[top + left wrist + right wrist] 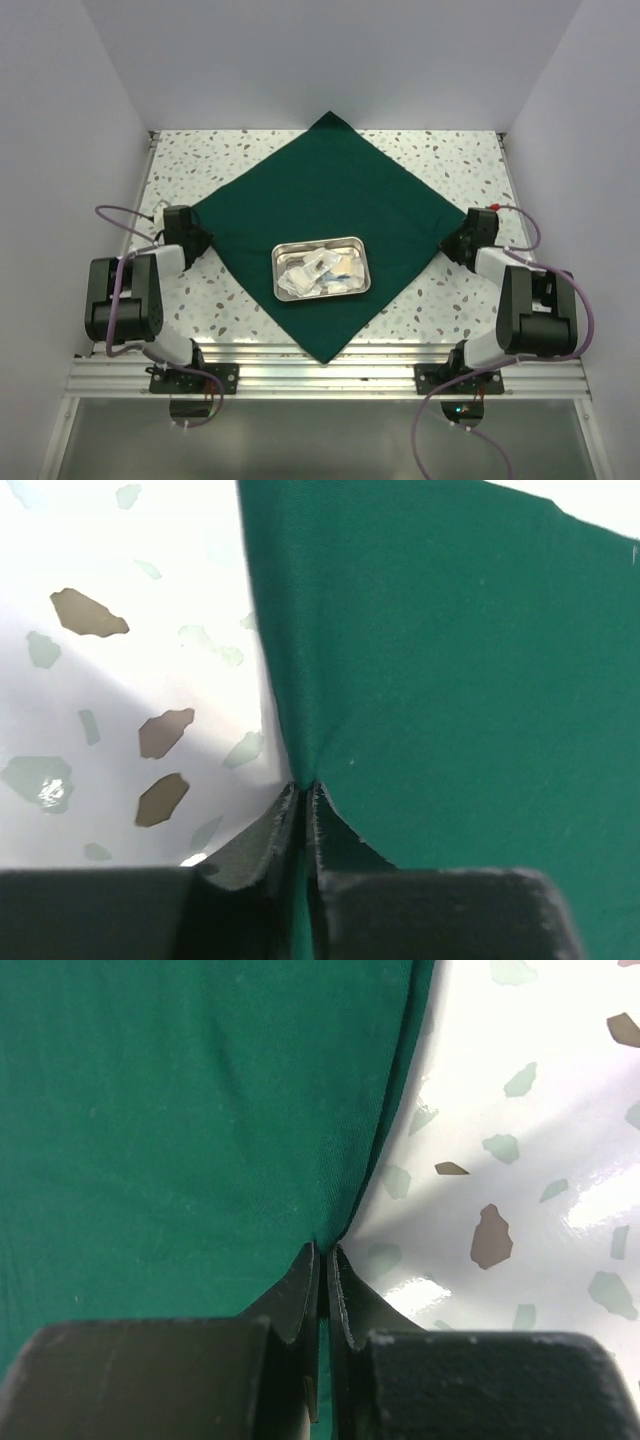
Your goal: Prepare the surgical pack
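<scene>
L gripper (pixel 303 786) & R gripper (pixel 323 1249) each pinch 1 drape (pixel 330 180) corner; 1 tray (pixel 277 271).

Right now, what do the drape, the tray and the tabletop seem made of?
Drape: dark green woven fabric, matte; it puckers where pinched. Tray: probably steel, bright mirror-like rim. Tabletop: white with speckled chips, glossy glare; terrazzo or a printed laminate, cannot tell.

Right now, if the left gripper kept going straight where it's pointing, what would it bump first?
The left gripper is shut on a corner of the green drape, so more drape comes first. Farther on sits the steel tray, but the line may miss it.
</scene>
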`<control>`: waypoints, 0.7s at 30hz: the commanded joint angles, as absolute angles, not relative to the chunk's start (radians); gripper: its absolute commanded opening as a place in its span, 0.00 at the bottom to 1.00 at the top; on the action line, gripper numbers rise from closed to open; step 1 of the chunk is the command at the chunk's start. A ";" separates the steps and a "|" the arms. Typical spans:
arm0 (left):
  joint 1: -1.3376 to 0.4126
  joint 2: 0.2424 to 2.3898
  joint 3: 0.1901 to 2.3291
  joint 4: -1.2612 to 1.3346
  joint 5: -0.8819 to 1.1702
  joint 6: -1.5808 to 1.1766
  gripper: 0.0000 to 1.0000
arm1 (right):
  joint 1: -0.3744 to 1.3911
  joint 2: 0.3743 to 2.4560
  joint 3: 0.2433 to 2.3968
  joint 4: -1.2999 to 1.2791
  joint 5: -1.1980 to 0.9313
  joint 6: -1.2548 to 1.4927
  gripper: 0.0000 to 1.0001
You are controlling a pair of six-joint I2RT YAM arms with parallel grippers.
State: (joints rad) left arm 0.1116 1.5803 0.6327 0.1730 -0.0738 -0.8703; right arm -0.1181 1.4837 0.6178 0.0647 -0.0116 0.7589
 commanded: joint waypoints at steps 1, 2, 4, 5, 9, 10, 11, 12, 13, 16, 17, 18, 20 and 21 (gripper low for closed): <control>0.132 1.520 0.597 0.150 -0.135 -0.761 0.16 | -0.124 1.494 0.690 0.005 0.069 0.726 0.00; 0.132 1.510 0.591 0.155 -0.147 -0.756 0.24 | -0.126 1.502 0.702 0.003 0.066 0.723 0.00; 0.133 1.493 0.600 0.126 -0.187 -0.755 0.52 | -0.126 1.525 0.736 -0.024 0.078 0.724 0.00; 0.133 1.493 0.616 0.094 -0.201 -0.753 0.70 | -0.126 1.529 0.761 -0.037 0.078 0.715 0.00; 0.133 1.483 0.658 0.020 -0.268 -0.756 0.89 | -0.126 1.514 0.781 -0.089 0.087 0.709 0.29; 0.132 1.473 0.658 0.018 -0.271 -0.755 0.89 | -0.126 1.500 0.775 -0.087 0.086 0.706 0.38; 0.130 1.460 0.650 0.024 -0.275 -0.752 0.89 | -0.124 1.470 0.769 -0.092 0.086 0.695 0.47; 0.127 1.425 0.643 0.029 -0.278 -0.749 0.89 | -0.118 1.456 0.769 -0.119 0.093 0.687 0.58; 0.111 1.405 0.637 0.032 -0.297 -0.746 0.90 | -0.112 1.439 0.770 -0.135 0.098 0.677 0.64; 0.060 1.329 0.621 0.018 -0.325 -0.739 0.90 | -0.065 1.361 0.788 -0.190 0.126 0.611 0.66; 0.046 1.312 0.618 0.017 -0.322 -0.732 0.90 | -0.046 1.320 0.793 -0.196 0.118 0.568 0.65; 0.022 1.277 0.617 0.017 -0.318 -0.730 0.90 | 0.010 1.301 0.798 -0.207 0.112 0.549 0.64; 0.009 1.231 0.600 0.052 -0.250 -0.678 0.90 | 0.078 1.275 0.801 -0.189 0.024 0.471 0.63; 0.009 1.215 0.586 0.086 -0.200 -0.652 0.93 | 0.127 1.282 0.810 -0.193 0.002 0.460 0.62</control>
